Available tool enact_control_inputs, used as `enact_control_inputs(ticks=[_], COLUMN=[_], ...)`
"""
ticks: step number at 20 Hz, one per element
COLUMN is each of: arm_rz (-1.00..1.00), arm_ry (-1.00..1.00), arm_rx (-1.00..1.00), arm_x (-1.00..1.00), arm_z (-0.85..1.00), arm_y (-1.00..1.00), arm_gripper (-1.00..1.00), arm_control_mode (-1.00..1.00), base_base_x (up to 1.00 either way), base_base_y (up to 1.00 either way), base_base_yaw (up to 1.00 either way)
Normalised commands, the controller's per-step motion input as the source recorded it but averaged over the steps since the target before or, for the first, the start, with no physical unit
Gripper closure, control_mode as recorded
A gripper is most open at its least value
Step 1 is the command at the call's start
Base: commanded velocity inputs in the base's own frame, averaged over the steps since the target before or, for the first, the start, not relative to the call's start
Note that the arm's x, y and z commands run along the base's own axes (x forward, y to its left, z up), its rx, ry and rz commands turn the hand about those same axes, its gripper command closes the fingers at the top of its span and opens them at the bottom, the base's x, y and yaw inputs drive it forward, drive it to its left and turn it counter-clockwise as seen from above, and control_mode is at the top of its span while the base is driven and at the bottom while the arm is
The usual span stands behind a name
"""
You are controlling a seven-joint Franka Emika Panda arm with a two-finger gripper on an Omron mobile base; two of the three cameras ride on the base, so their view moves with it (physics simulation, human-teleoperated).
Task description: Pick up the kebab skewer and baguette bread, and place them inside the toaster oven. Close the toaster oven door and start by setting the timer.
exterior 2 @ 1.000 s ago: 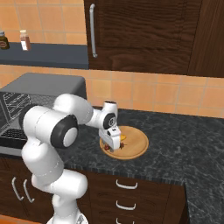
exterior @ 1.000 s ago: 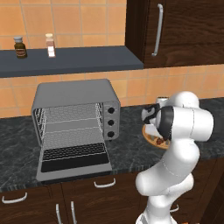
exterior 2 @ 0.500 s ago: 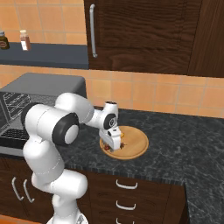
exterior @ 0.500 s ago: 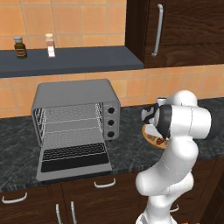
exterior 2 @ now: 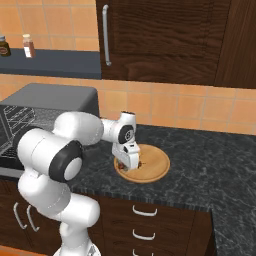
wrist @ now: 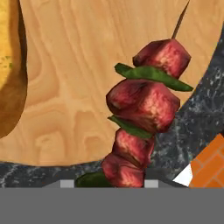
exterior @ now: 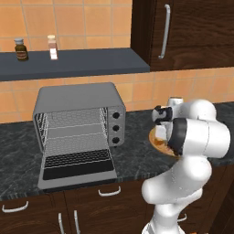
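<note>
The kebab skewer (wrist: 144, 105), red meat chunks with green pepper slices, lies at the edge of a round wooden plate (wrist: 78, 87), partly over the dark counter. My gripper (wrist: 108, 183) points down at it, its fingertips (wrist: 151, 183) open on either side of the lowest chunks. The golden baguette bread (wrist: 9, 65) lies on the same plate, apart from the skewer. From the right base view the gripper (exterior 2: 131, 162) stands over the plate's (exterior 2: 155, 167) left part. The toaster oven (exterior: 77, 98) sits to the left, its door (exterior: 77, 167) dropped open and flat.
A shelf above the oven holds two small bottles (exterior: 19, 49) (exterior: 52, 47). Dark wall cabinets with a bar handle (exterior: 163, 32) hang above the plate. Drawers run under the counter edge. Black marbled counter (exterior 2: 215, 160) stretches to the right of the plate.
The jaws are still wide open. The arm and hand have stayed over the plate.
</note>
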Motion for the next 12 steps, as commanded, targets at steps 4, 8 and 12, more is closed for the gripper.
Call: enact_control_inputs(ticks=[4, 8, 12], arm_rz=[0.24, 0.35, 0.31], arm_ry=[0.0, 0.0, 0.1], arm_rx=[0.0, 0.0, 0.0], arm_x=[-0.97, -0.86, -0.49], arm_z=[0.92, 0.88, 0.91], arm_y=[0.53, 0.92, 1.0], arm_gripper=[1.0, 1.0, 1.0], arm_control_mode=[-1.0, -1.0, -1.0], base_base_x=[0.0, 0.0, 0.0], base_base_y=[0.0, 0.0, 0.0], base_base_yaw=[0.0, 0.0, 0.0])
